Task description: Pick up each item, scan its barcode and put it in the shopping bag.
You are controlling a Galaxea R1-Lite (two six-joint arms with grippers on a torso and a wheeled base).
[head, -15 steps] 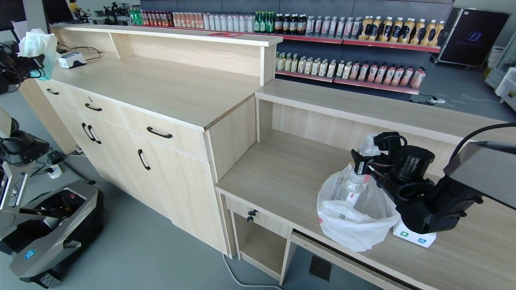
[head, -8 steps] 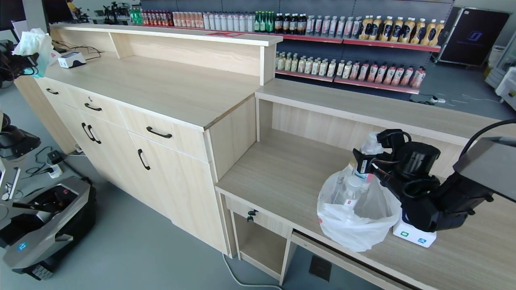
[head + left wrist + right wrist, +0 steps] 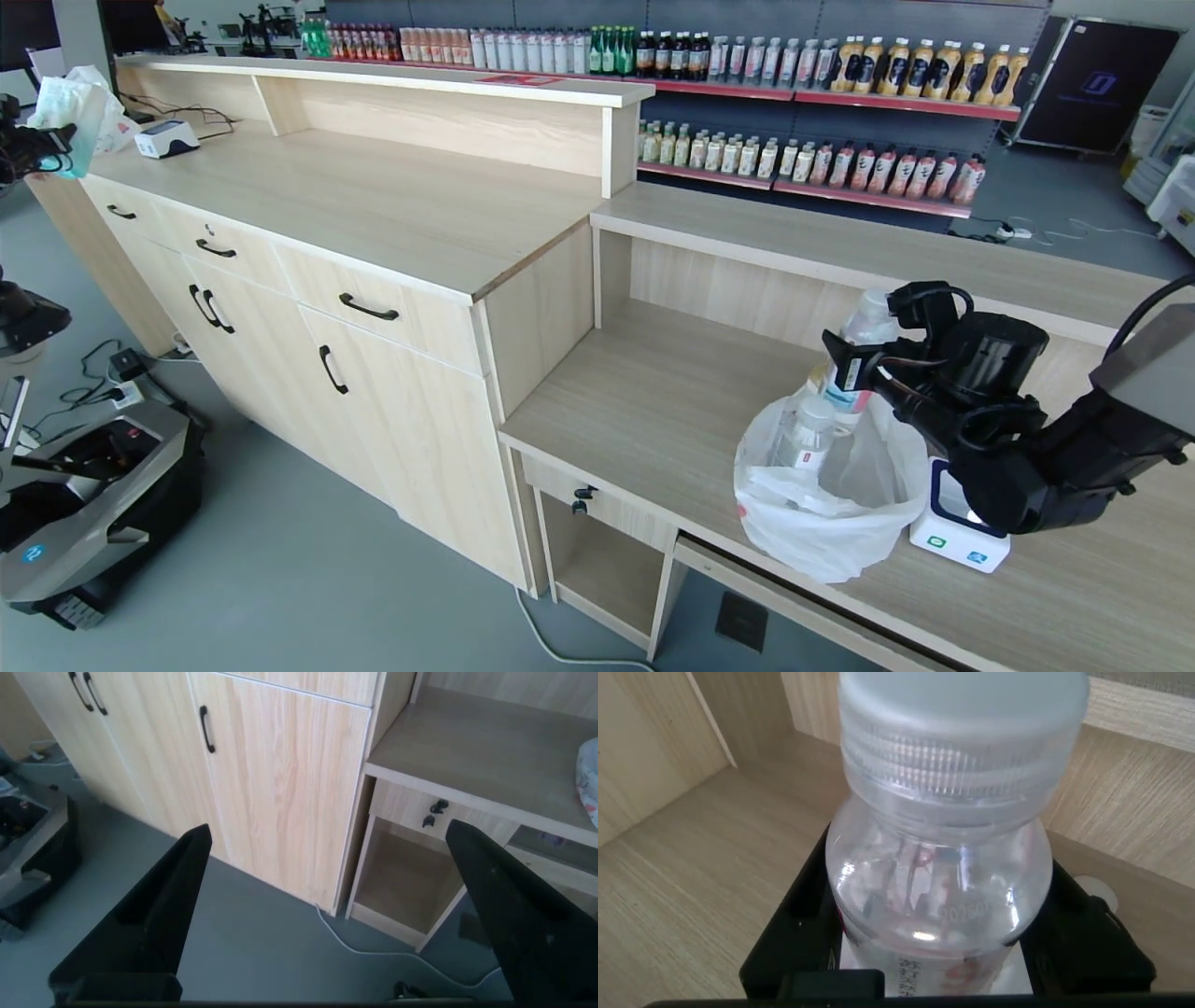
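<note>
Hanging over the floor (image 3: pixel 262 952), the left claw (image 3: pixel 329 833) is spread wide, empty. The shopping bag (image 3: pixel 822 532) on the counter (image 3: pixel 653 401) contains two bottles (image 3: pixel 805 439). The right claw (image 3: pixel 854 373), clamped on a third bottle (image 3: pixel 868 327), has lifted it higher over the bag's mouth; bagging appears incomplete, scanning likely pending.

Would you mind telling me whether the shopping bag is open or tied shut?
Open: the shopping bag has its mouth spread wide and facing up, and two bottles stand inside it.
</note>
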